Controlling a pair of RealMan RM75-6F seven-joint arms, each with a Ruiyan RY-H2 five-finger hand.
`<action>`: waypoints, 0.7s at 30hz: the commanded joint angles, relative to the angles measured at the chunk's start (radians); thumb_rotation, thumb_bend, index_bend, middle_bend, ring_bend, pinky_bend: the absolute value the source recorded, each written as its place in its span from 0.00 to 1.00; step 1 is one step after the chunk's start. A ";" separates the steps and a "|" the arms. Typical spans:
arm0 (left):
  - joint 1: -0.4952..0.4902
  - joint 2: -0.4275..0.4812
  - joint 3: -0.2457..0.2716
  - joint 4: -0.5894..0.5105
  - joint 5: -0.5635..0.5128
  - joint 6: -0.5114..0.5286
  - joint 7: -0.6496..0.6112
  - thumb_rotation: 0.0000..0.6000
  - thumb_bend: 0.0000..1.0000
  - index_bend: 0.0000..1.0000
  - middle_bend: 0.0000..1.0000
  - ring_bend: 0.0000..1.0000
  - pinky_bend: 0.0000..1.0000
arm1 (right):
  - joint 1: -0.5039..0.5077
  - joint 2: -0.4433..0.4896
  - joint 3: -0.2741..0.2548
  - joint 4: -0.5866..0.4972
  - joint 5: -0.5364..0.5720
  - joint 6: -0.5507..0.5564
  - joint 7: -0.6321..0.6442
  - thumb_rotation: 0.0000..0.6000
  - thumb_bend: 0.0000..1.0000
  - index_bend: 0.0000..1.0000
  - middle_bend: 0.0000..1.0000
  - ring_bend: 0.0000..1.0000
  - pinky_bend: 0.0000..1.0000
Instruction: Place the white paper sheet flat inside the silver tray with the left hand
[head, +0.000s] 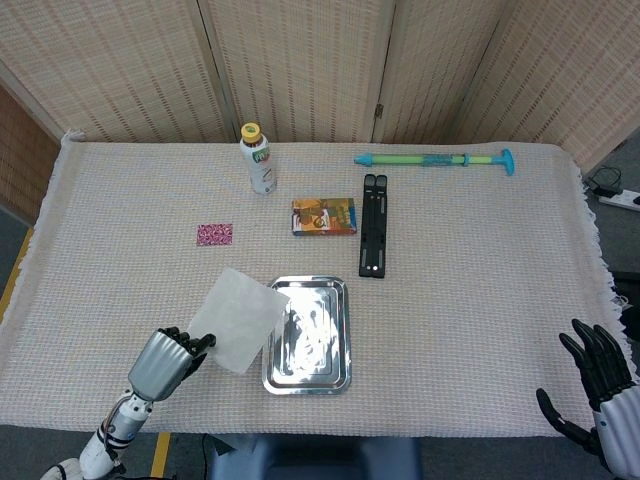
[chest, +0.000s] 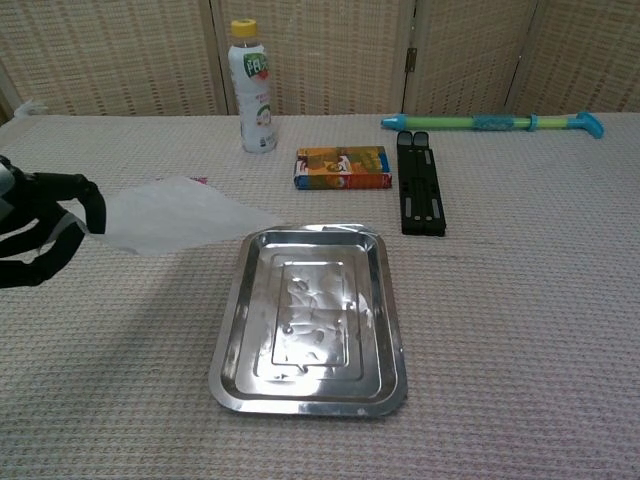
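My left hand (head: 168, 360) (chest: 40, 225) pinches one corner of the white paper sheet (head: 240, 319) (chest: 185, 214) and holds it in the air, off the cloth. The sheet's far corner hangs over the left rim of the silver tray (head: 335, 370) (chest: 385, 330), which lies flat near the table's front middle with nothing in it. My right hand (head: 603, 385) is at the front right corner in the head view, fingers spread, holding nothing.
A white bottle (head: 259, 159) stands at the back. An orange box (head: 324, 216), a black folded stand (head: 374, 238), a green and blue stick (head: 432, 159) and a small pink patch (head: 215, 234) lie on the woven cloth behind the tray.
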 joint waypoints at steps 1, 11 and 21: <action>-0.022 -0.047 0.011 0.000 0.015 -0.061 0.031 1.00 0.65 0.56 1.00 1.00 1.00 | -0.004 0.016 -0.002 -0.006 0.000 0.016 0.036 1.00 0.43 0.00 0.00 0.00 0.00; -0.083 -0.151 -0.001 0.059 0.024 -0.149 0.032 1.00 0.65 0.56 1.00 1.00 1.00 | -0.002 0.040 -0.007 -0.002 0.016 0.009 0.101 1.00 0.43 0.00 0.00 0.00 0.00; -0.119 -0.217 -0.008 0.078 -0.013 -0.237 0.021 1.00 0.61 0.48 1.00 1.00 1.00 | 0.000 0.033 0.008 -0.006 0.039 0.013 0.135 1.00 0.43 0.00 0.00 0.00 0.00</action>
